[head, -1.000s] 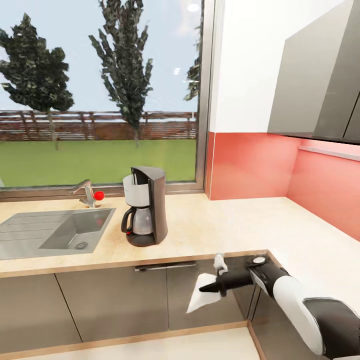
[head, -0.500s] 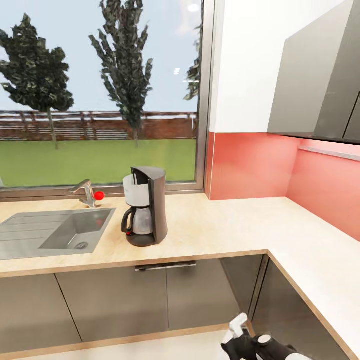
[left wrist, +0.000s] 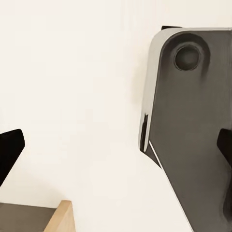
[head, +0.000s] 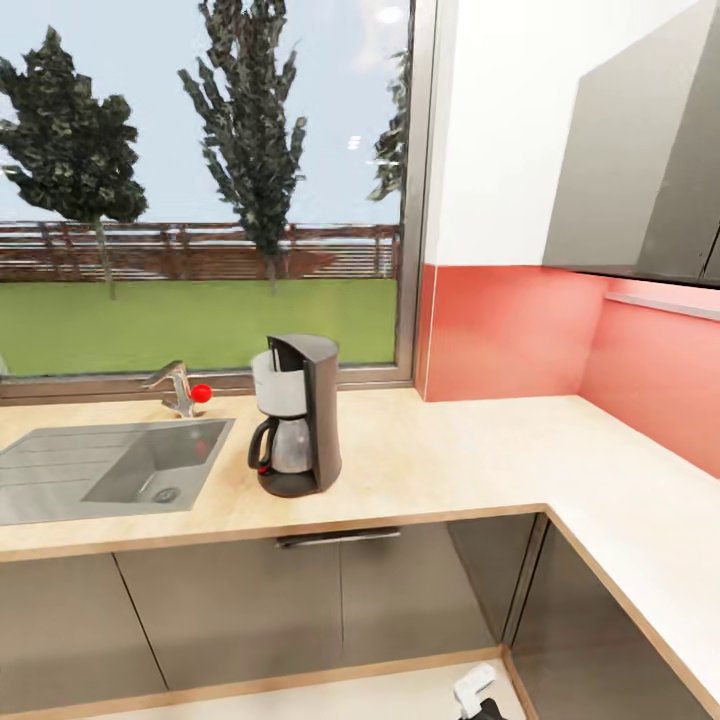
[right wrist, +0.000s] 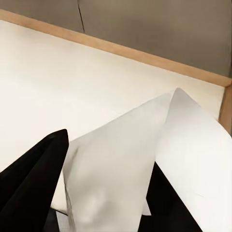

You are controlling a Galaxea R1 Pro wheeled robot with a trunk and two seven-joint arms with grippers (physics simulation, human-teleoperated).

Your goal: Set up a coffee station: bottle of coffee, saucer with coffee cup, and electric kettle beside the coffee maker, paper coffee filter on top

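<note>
The dark grey coffee maker (head: 297, 415) with its glass carafe stands upright on the beige countertop (head: 450, 460), just right of the sink. A white paper coffee filter (right wrist: 125, 159) is pinched between the black fingers (right wrist: 34, 183) of my right gripper (right wrist: 108, 186), low above the pale floor in front of the cabinets. A small piece of my right arm (head: 474, 690) pokes in at the bottom edge of the head view. My left gripper (left wrist: 116, 154) is open with nothing between its fingers, facing the pale floor and a grey part of the robot.
A steel sink (head: 110, 465) with a red-knobbed faucet (head: 185, 390) sits at the counter's left. The counter turns a corner at the right, under grey wall cabinets (head: 640, 160). Grey base cabinets (head: 330, 600) with a handle run below the edge.
My right arm, with the filter, dropped from beside the counter's front edge to the bottom of the head view. The whole picture also shifted slightly right, so the camera moved.
</note>
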